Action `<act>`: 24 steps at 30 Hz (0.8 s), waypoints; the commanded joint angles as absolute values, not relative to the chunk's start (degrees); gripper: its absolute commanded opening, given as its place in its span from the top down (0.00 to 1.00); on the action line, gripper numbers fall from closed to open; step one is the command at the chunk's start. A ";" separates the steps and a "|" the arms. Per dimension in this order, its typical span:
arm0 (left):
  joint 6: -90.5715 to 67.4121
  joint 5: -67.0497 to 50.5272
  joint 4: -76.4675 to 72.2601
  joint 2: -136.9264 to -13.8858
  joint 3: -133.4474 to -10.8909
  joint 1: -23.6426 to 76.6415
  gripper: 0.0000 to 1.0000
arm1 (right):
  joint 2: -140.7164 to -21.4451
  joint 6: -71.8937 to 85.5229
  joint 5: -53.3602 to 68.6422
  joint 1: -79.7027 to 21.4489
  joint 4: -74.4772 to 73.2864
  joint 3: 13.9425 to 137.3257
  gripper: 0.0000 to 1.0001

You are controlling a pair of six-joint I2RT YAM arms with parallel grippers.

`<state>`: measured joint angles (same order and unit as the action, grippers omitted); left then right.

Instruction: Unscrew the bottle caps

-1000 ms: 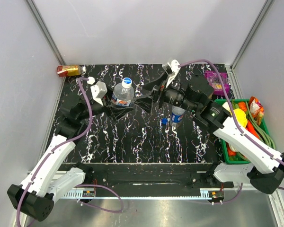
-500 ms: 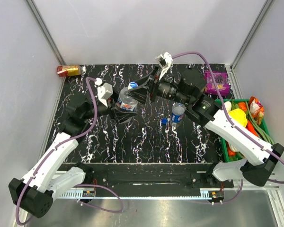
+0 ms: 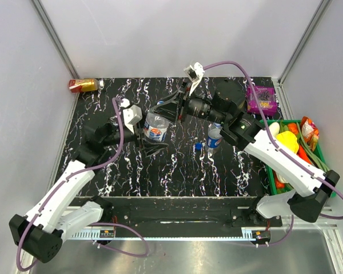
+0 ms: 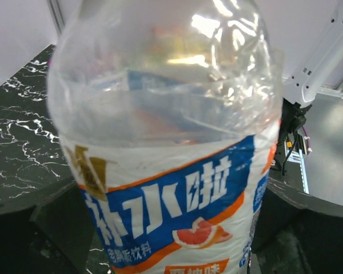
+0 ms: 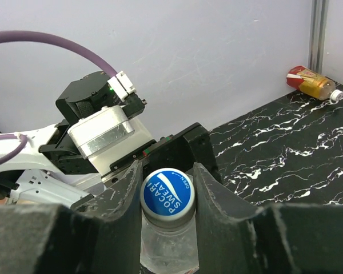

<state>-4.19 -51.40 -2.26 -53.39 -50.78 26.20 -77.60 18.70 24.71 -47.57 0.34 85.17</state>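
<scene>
Bottle cap (image 5: 167,192), blue-and-white: atop bottle (image 3: 156,128) left of table centre, pinched by right gripper (image 5: 167,177), ready for twisting. Left gripper (image 4: 163,217) flanks bottle body; clamped or slack, cannot tell.

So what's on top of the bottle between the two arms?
A blue-and-white cap sits on top, and the right gripper squeezes it from both sides. The bottle mouth under the cap is covered, so you can't see it.
</scene>
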 commanded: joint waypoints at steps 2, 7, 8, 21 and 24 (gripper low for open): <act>4.47 -45.44 1.48 -49.31 -55.28 26.45 0.01 | -73.92 18.64 22.25 -48.08 1.76 84.55 1.00; 8.26 -39.48 6.14 -47.46 -58.26 26.46 0.01 | -72.34 15.91 16.27 -48.08 0.35 81.66 1.00; 8.09 -38.16 7.72 -47.63 -59.32 26.46 0.01 | -71.90 15.65 15.13 -48.08 0.35 81.30 1.00; 4.49 -39.00 21.27 -54.40 -67.86 25.93 0.01 | -69.78 14.15 13.09 -47.99 -3.87 77.43 1.00; 3.00 -47.61 20.05 -55.89 -66.89 24.35 0.01 | -69.78 13.98 15.20 -47.90 -3.87 77.52 1.00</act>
<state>5.32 -38.33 20.97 -54.70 -67.05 25.82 -71.61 14.81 14.06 -47.68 -5.23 77.17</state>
